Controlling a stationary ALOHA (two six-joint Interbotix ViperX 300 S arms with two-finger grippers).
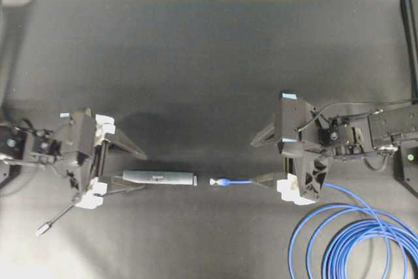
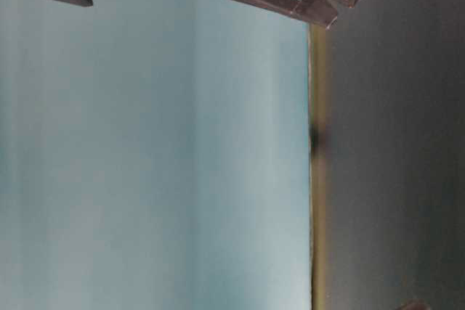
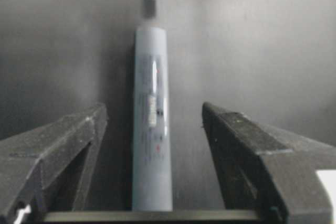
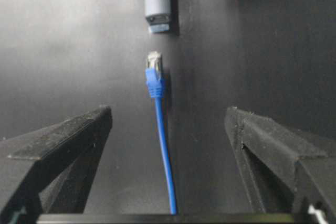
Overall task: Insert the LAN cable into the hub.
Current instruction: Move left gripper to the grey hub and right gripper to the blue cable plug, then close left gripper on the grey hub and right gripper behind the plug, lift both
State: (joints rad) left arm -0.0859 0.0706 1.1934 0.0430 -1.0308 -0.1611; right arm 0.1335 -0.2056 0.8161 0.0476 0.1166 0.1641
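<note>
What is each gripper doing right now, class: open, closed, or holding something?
Left gripper: open, holding nothing; the slim grey bar-shaped hub lies between its fingers.
Right gripper: open, holding nothing; the bright-blue LAN cable lies between its fingers.

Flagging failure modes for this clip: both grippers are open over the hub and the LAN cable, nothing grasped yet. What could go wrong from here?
1. The hub lies loose between the left gripper fingers; an off-centre close could twist it out of line with the plug.
2. The LAN cable is thin against the wide-open right gripper, so its plug may droop or roll when grasped.
3. Its coiled slack could drag on the push.
</note>
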